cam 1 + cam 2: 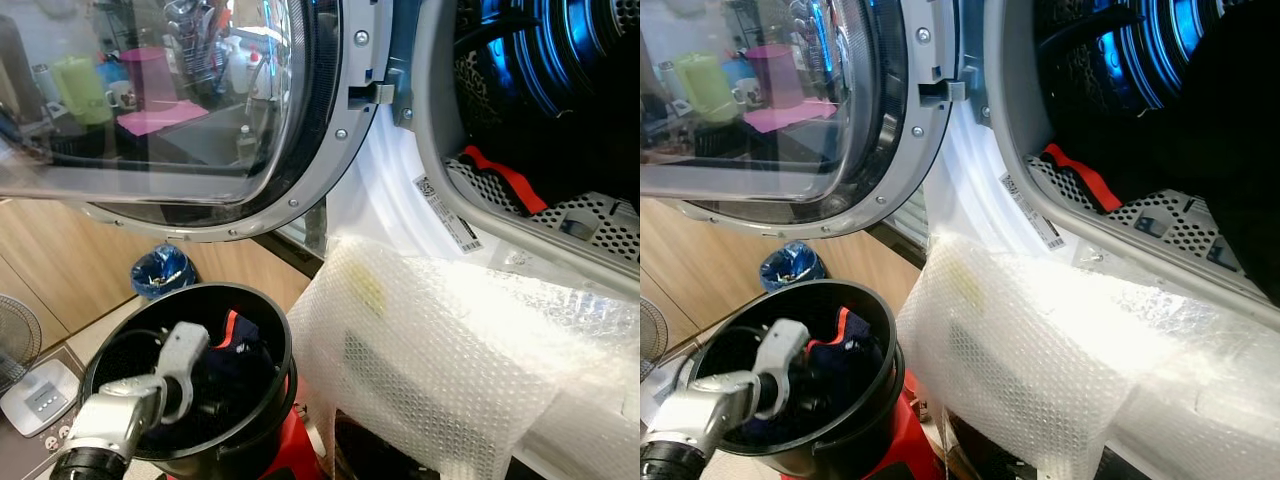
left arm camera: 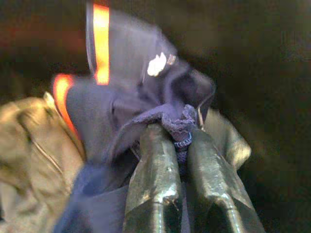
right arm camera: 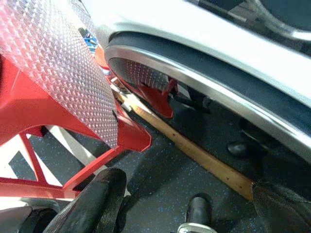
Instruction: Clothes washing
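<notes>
Left wrist view: left gripper [image 2: 182, 145] fingers are pinching a navy garment [image 2: 141, 107] with orange stripes, bunching up at 12 o'clock; right gripper [image 3: 184, 204] is hanging with fingers spread.

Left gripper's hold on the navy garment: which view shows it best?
Left wrist view: the left gripper is shut on a fold of the navy garment, close up. The eye views show the arm reaching into the black bucket, the pinch hidden.

Navy garment [image 2: 146, 97] with orange stripes, black bucket [image 1: 255, 420], red stand [image 3: 29, 116].
</notes>
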`<state>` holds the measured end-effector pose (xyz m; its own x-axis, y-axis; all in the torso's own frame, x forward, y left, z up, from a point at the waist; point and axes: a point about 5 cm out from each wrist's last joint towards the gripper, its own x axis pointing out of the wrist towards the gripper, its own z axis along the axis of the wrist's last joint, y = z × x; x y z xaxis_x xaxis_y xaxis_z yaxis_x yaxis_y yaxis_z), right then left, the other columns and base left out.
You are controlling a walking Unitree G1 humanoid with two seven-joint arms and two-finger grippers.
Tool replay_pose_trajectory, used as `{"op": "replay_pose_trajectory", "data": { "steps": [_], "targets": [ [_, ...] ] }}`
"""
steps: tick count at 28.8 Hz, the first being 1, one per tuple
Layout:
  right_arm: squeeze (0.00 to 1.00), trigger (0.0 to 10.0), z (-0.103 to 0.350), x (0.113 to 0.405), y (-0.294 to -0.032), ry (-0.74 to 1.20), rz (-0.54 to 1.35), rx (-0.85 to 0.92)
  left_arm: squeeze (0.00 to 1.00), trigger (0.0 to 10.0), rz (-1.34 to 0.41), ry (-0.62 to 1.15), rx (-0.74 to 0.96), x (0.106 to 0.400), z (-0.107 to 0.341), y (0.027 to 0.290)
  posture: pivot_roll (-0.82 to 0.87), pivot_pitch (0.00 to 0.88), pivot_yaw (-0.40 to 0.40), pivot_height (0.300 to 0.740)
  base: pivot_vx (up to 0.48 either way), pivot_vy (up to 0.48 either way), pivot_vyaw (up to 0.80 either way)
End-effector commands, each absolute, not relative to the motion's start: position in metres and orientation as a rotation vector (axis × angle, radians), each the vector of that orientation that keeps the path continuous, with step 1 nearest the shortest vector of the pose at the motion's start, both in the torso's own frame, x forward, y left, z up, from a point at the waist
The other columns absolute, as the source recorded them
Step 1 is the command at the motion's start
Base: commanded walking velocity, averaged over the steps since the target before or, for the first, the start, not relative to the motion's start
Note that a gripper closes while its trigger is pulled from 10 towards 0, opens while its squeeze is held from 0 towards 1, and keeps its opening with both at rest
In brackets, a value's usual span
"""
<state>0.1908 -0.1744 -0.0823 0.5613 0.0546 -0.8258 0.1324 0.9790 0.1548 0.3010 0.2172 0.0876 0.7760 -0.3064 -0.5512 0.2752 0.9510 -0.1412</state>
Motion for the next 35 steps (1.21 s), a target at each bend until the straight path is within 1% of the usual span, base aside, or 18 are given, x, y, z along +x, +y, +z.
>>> {"op": "replay_pose_trajectory", "data": {
  "steps": [1, 5, 9, 11, 12, 13, 16, 17, 19, 22, 26, 27, 30, 32, 33, 35],
  "targets": [
    [0.00, 10.0, -0.083, 0.189, -0.175, 0.991, -0.054, 0.214, 0.00, 0.0, -0.299, 0.561, -0.073, 0.300, 0.099, 0.219, 0.15, 0.035, 0.015, 0.740, 0.000, 0.000, 0.00],
    [0.00, 10.0, -0.083, 0.190, -0.176, 0.989, -0.053, 0.211, 0.00, 0.0, -0.286, 0.474, -0.085, 0.300, 0.118, 0.216, 0.16, 0.033, 0.013, 0.740, 0.000, 0.000, 0.00],
    [0.00, 10.0, -0.082, 0.192, -0.175, 0.986, -0.052, 0.209, 0.00, 0.0, -0.311, 0.441, -0.090, 0.297, 0.128, 0.206, 0.16, 0.031, 0.014, 0.740, 0.000, 0.000, 0.00],
    [0.00, 10.0, -0.082, 0.192, -0.175, 0.985, -0.052, 0.210, 0.00, 0.0, -0.337, 0.414, -0.093, 0.296, 0.135, 0.200, 0.16, 0.036, 0.017, 0.740, 0.000, 0.000, 0.00],
    [0.00, 10.0, -0.082, 0.192, -0.175, 0.983, -0.052, 0.211, 0.00, 0.0, -0.377, 0.380, -0.095, 0.294, 0.142, 0.195, 0.16, 0.036, 0.017, 0.740, 0.000, 0.000, 0.00],
    [0.00, 10.0, -0.082, 0.192, -0.175, 0.983, -0.052, 0.211, 0.00, 0.0, -0.377, 0.380, -0.095, 0.294, 0.142, 0.195, 0.16, 0.036, 0.017, 0.740, 0.000, 0.000, 0.00],
    [0.00, 10.0, -0.081, 0.193, -0.177, 0.980, -0.053, 0.210, 0.00, 0.0, -0.464, 0.341, -0.105, 0.288, 0.150, 0.186, 0.16, 0.040, 0.021, 0.740, 0.000, 0.000, 0.00],
    [0.00, 10.0, -0.081, 0.194, -0.178, 0.976, -0.053, 0.209, 0.00, 0.0, -0.522, 0.307, -0.113, 0.282, 0.156, 0.181, 0.16, 0.041, 0.020, 0.740, 0.000, 0.000, 0.00],
    [0.00, 10.0, -0.080, 0.195, -0.181, 0.970, -0.053, 0.208, 0.00, 0.0, -0.574, 0.270, -0.115, 0.275, 0.166, 0.177, 0.15, 0.045, 0.016, 0.740, 0.000, 0.000, 0.00],
    [0.00, 10.0, -0.079, 0.196, -0.184, 0.965, -0.053, 0.203, 0.00, 0.0, -0.656, 0.192, -0.086, 0.266, 0.184, 0.174, 0.16, 0.047, 0.016, 0.740, 0.000, 0.000, 0.00],
    [0.00, 10.0, -0.079, 0.195, -0.187, 0.963, -0.054, 0.206, 0.00, 0.0, -0.840, 0.093, -0.028, 0.250, 0.218, 0.165, 0.16, 0.044, 0.014, 0.740, 0.000, 0.000, 0.00],
    [0.00, 10.0, -0.079, 0.195, -0.187, 0.963, -0.054, 0.206, 0.00, 0.0, -0.840, 0.093, -0.028, 0.250, 0.218, 0.165, 0.16, 0.044, 0.014, 0.740, 0.000, 0.000, 0.00],
    [0.00, 10.0, -0.078, 0.196, -0.187, 0.963, -0.055, 0.206, 0.00, 0.0, -0.920, 0.054, 0.009, 0.247, 0.233, 0.158, 0.17, 0.042, 0.013, 0.740, 0.000, 0.000, 0.00],
    [0.00, 10.0, -0.078, 0.196, -0.187, 0.963, -0.053, 0.204, 0.00, 0.0, -0.979, 0.026, 0.040, 0.246, 0.243, 0.151, 0.17, 0.038, 0.010, 0.740, 0.000, 0.000, 0.00],
    [0.00, 10.0, -0.077, 0.198, -0.185, 0.961, -0.048, 0.204, 0.00, 0.0, -1.065, -0.013, 0.073, 0.247, 0.256, 0.138, 0.18, 0.026, 0.011, 0.740, 0.000, 0.000, 0.00],
    [0.00, 10.0, -0.077, 0.200, -0.183, 0.959, -0.044, 0.204, 0.00, 0.0, -1.177, -0.067, 0.085, 0.246, 0.269, 0.121, 0.17, 0.014, 0.016, 0.740, 0.000, 0.000, 0.00]
  ]
}}
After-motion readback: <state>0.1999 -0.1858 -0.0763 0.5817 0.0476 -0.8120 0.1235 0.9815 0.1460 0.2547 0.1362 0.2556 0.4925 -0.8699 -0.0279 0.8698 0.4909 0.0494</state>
